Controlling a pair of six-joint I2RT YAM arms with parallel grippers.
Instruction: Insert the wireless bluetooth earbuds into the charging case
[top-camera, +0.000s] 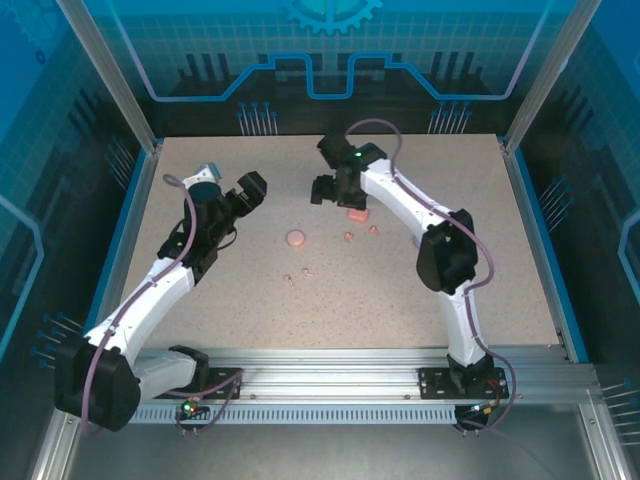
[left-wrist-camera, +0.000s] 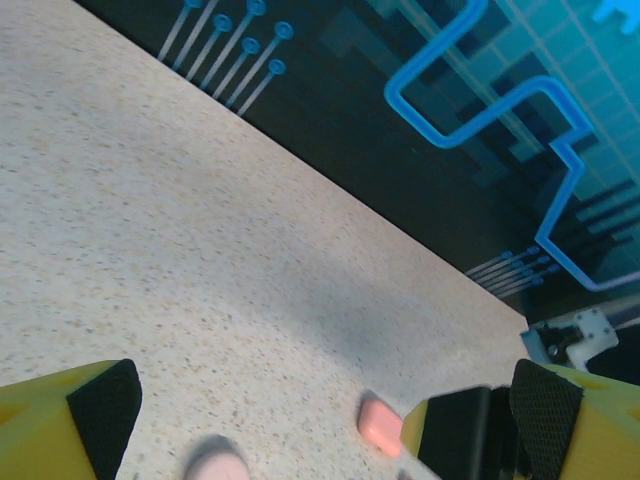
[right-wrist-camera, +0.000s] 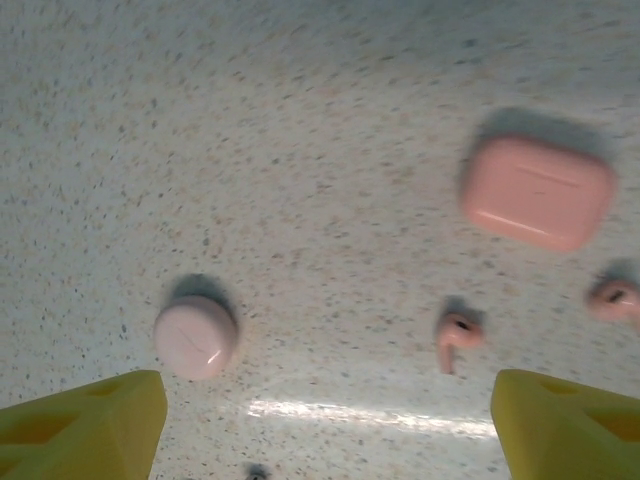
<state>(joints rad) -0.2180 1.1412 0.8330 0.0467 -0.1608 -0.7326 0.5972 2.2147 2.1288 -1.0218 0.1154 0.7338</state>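
Right wrist shows tiny pink stemmed earbud (right-wrist-camera: 458, 338); right end effector (right-wrist-camera: 325, 420) spread wide.

I see my left arm (top-camera: 150, 292) stretched forward and bent at the elbow, left gripper (top-camera: 252, 186) angled to the right, jaws spread wide. My right arm (top-camera: 405, 205) folds from its raised elbow toward the centre, right gripper (top-camera: 325, 190) pointing down, its yellow fingers (right-wrist-camera: 80, 425) well apart.
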